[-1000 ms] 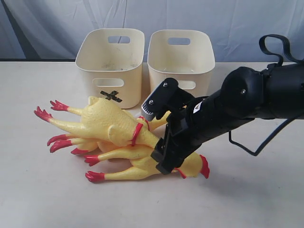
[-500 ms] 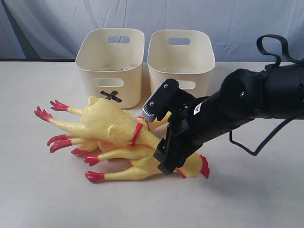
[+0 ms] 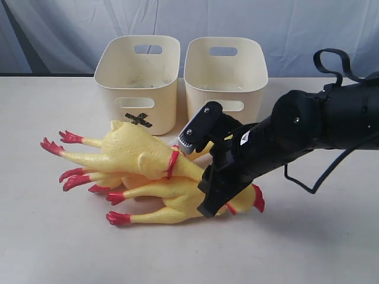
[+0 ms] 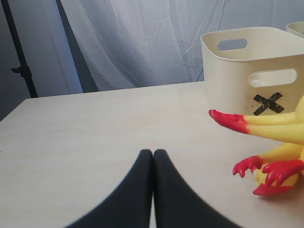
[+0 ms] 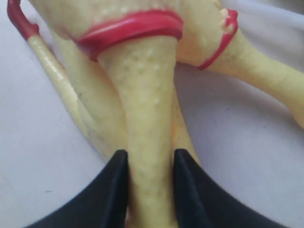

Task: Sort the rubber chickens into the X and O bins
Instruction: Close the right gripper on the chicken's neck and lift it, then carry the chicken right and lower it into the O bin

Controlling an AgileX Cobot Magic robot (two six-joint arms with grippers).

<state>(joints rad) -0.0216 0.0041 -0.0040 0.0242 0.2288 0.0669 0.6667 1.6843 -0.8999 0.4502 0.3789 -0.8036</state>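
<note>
Looks like you're mid-pick here: your right gripper [image 5: 148, 187] is pinched in partway, both black fingers [image 5: 111, 190] snug against the neck [image 5: 145, 118] of one of the rubber chickens [image 3: 142, 165], just past its red band [image 5: 130, 26]. From the exterior view I'd guess it's the top bird's neck, but your arm covers the spot, so don't hold me to that. The pile lies on the table [image 3: 59, 248] with red feet [image 3: 59, 145] out at 9 o'clock and a red comb [image 3: 258, 199] poking out at 3 o'clock. The X bin [image 3: 118, 112] stands at 12 o'clock from the pile, touching or nearly touching the top bird, and the second bin [image 3: 251, 89] is at about 1 o'clock; its mark is hidden behind your arm. Neither bin shows a chicken in it, so sorting is barely begun. Your left gripper [image 4: 153, 190] is fully closed on nothing, parked well off at 9 o'clock. Next you'll want a straight lift, slow, since the birds are tangled and the neck is floppy, then swing toward 12 o'clock.
</note>
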